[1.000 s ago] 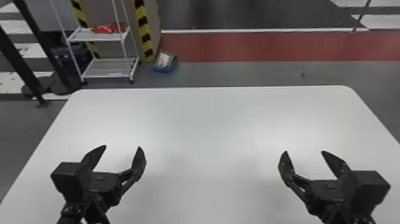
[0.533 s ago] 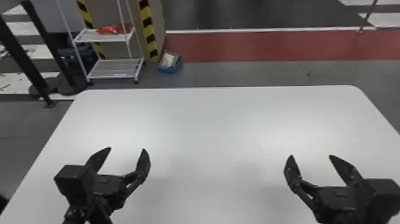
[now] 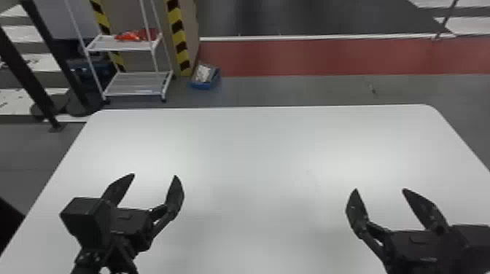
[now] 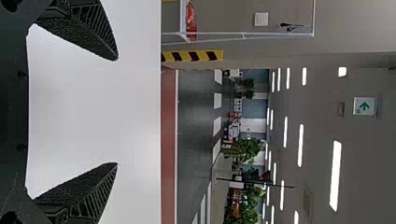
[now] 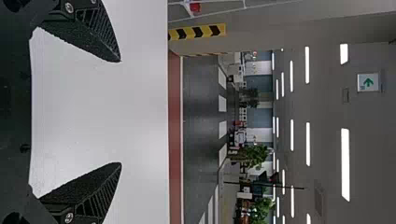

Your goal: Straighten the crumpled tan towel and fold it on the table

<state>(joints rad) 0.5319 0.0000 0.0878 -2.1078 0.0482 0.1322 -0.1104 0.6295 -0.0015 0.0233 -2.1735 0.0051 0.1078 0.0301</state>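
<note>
In the head view, my left gripper (image 3: 155, 175) is open over the left part of the white table (image 3: 255, 145), nothing between its fingers. My right gripper (image 3: 380, 189), likewise open and holding nothing, is over the table's right part. Both point toward the far edge. In the left wrist view, the left gripper (image 4: 116, 111) has its two fingers wide apart with white tabletop between them. The right wrist view has the right gripper (image 5: 120, 112) spread just as wide, tabletop behind it.
Beyond the table's far edge stand a white wire rack (image 3: 138, 85) and a blue box (image 3: 205, 77) on the floor. Dark posts (image 3: 29, 76) rise at the far left. Something dark (image 3: 9, 222) is beside the table's left edge.
The head view has shifted slightly sideways. Since half a second ago my left gripper has moved a little upward; both grippers stay open.
</note>
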